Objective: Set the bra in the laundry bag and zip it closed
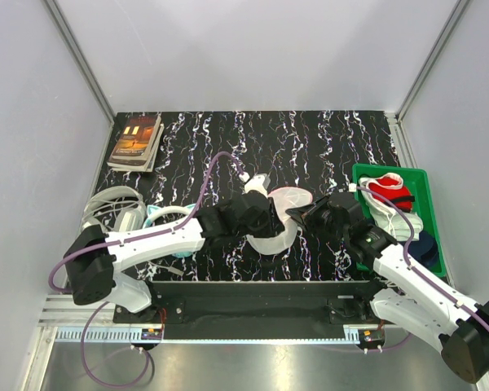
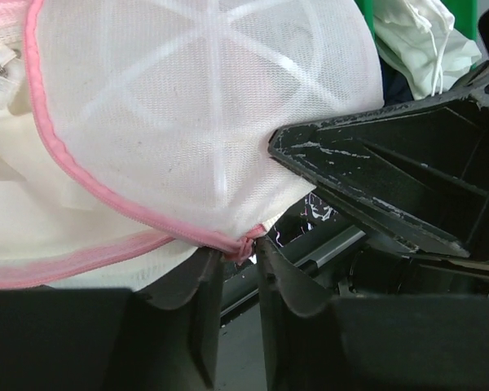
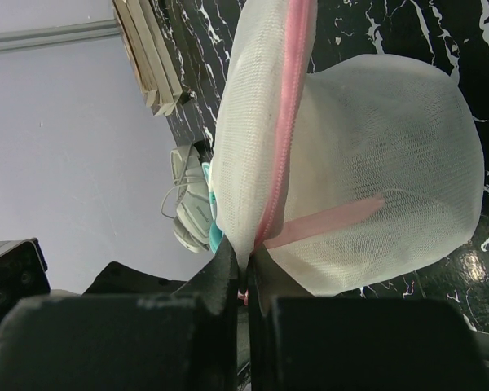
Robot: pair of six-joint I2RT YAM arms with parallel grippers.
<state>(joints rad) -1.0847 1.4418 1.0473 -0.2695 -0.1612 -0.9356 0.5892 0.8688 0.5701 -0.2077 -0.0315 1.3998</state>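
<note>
While only the right hand grips it, the laundry bag [image 1: 287, 199] sits at the centre of the table [image 1: 310, 138], between the two arms.

- Laundry bag: white mesh with pink zip trim. The two domed halves stand at an angle to each other, and no black cloth shows through either.
- Left hand [image 2: 240, 251]: narrowed to a slit, with the pink trim between the tips but not yet gripped, on the bag's left edge.
- Right hand [image 3: 246, 275]: pinched flat on the mesh rim beside the pink seam, on the bag's right edge. In the right wrist view the seam runs straight away from the fingers.
- Bra: not plainly seen. It may be the dark fold [image 1: 426, 248] at the near end of the green bin [image 1: 391, 169], below the red garment [image 1: 389, 189] and the white garment [image 1: 391, 216]; I cannot tell.
- Governing relation, judged: if that fold is the bra, it lies right of the bag and well apart from both hands. The right arm is nearer, so that hand would have to let go of the rim to fetch it.
- Step judged: loading not yet done, zip not closed.
- Also present: books [image 1: 136, 140] at far left, headphones [image 1: 126, 213] at left.
</note>
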